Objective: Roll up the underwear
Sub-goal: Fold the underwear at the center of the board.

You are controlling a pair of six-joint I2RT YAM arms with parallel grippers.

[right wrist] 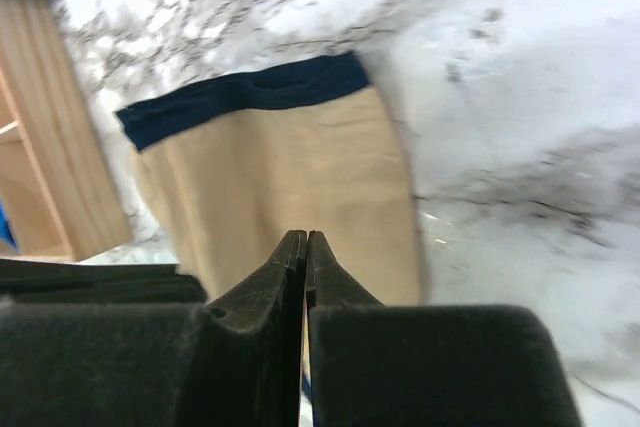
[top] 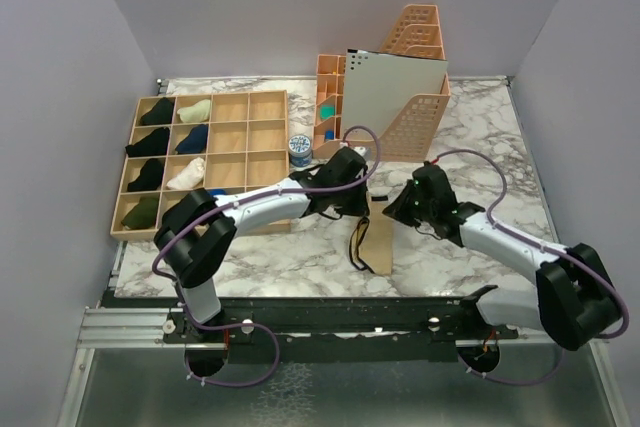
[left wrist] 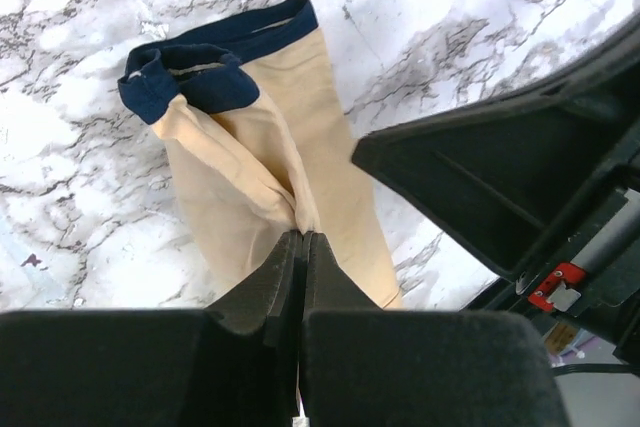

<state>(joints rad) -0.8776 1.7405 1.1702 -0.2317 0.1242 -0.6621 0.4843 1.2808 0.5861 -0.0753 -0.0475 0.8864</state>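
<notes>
The underwear [top: 378, 243], tan with a navy waistband [left wrist: 215, 57], hangs in a long strip down onto the marble table [top: 300, 257]. My left gripper [left wrist: 302, 235] is shut on it, and tan fabric bunches up into the closed fingertips. It shows in the top view as the left gripper [top: 362, 193], holding the strip's upper end. My right gripper [right wrist: 306, 235] has its jaws together, just above the tan cloth of the underwear [right wrist: 290, 167]. I see no fabric pinched between them. From above, the right gripper [top: 397, 209] sits just to the right of the strip.
A wooden compartment box [top: 200, 162] holding several rolled garments stands at the left, and its edge [right wrist: 50, 147] is close to the underwear. Orange file holders [top: 410, 87] stand at the back. A blue-and-white tin [top: 300, 150] sits behind the left arm. The right arm's black body [left wrist: 500, 187] is close beside the left gripper.
</notes>
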